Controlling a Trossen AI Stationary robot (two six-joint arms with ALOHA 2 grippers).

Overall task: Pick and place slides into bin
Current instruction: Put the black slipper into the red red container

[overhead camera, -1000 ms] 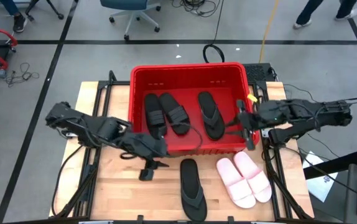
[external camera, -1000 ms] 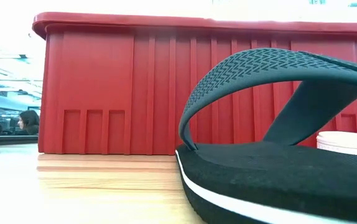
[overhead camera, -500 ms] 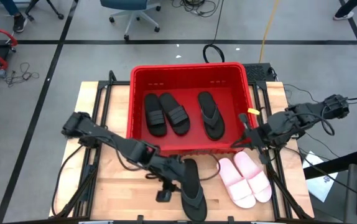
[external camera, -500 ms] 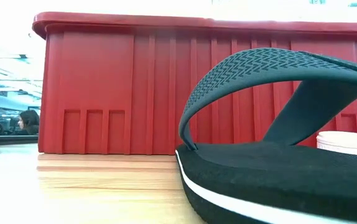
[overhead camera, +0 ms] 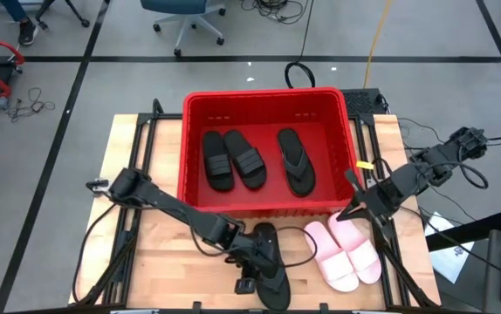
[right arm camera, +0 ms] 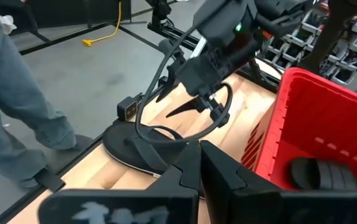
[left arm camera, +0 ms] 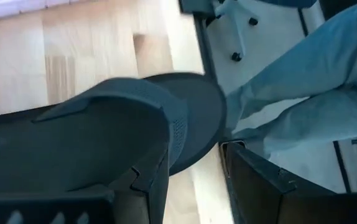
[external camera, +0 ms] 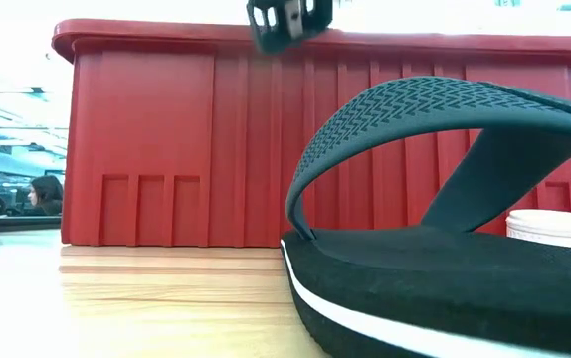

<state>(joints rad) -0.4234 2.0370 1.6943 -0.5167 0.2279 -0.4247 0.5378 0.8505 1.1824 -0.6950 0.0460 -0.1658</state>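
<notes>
Two slides and a flip-flop lie in the bin [overhead camera: 349,118], while one black flip-flop [overhead camera: 270,262] beneath the left gripper [overhead camera: 255,257] and the pink pair [overhead camera: 345,250] below the right gripper [overhead camera: 353,208] remain on the table [overhead camera: 159,262]; neither jaw state can be told

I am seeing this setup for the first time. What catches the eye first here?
The big red bin at the table's far middle, already holding two black wide-strap slides and one black flip-flop. In front of it, the left gripper hovers over the other black flip-flop, and the right gripper hangs near the pale pink slides.
</notes>
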